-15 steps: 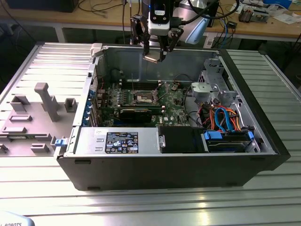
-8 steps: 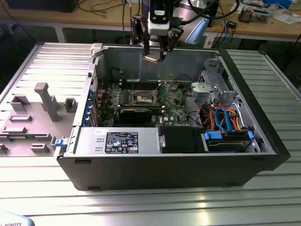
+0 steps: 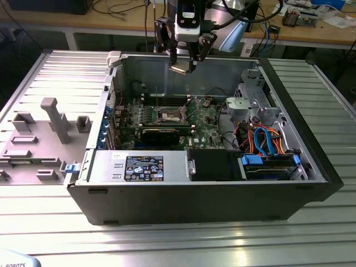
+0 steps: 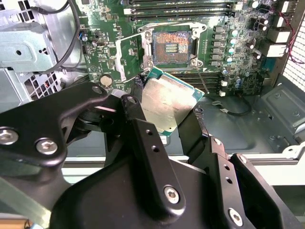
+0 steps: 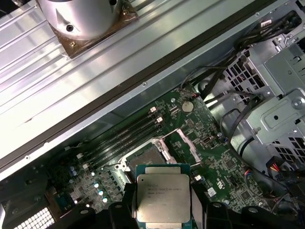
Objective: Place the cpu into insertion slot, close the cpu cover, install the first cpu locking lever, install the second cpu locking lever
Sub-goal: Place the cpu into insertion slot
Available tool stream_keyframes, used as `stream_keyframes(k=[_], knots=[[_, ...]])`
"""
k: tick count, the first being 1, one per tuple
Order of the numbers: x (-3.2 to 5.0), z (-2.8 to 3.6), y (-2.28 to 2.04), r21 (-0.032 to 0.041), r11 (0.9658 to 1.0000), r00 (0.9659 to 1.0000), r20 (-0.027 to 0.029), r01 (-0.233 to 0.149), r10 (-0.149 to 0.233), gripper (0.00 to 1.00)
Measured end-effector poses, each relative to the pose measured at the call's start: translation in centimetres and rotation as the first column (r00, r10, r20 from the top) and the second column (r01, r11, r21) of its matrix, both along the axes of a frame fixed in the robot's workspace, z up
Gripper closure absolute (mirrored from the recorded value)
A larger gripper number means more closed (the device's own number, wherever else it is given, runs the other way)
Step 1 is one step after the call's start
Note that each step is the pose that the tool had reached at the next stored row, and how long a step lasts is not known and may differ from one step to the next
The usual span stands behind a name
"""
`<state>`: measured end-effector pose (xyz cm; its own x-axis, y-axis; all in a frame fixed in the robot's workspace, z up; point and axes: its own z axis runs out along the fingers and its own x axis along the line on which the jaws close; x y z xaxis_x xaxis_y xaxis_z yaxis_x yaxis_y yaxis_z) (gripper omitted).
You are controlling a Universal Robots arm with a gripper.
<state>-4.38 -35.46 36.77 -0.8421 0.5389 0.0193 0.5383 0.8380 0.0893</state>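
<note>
The black two-fingered gripper (image 3: 186,65) of a robot arm pinches a small flat square cpu with a silvery-grey metal top (image 3: 182,69) by two opposite edges. It holds the chip in the air above the inside of an open black-and-grey desktop computer case (image 3: 167,200), which lies on a ribbed aluminium table (image 3: 167,239).

In both wrist views the cpu (image 4: 167,105) (image 5: 163,198) sits clamped between the dark fingers (image 4: 143,129), apart from the green motherboard (image 4: 238,81) beneath it. The square insertion slot (image 4: 172,46), a copper-coloured pin field in a silvery metal frame, lies uncovered on the board. The thin grey windowed cpu cover (image 4: 125,55) is swung open just beside it.
</note>
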Motion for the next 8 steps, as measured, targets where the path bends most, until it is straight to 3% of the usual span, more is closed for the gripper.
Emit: stream_keyframes(k=[8], knots=[[0.00,0.00,0.00,0.0000,1.0000,1.0000,0.0000,0.007,-0.007,0.46]])
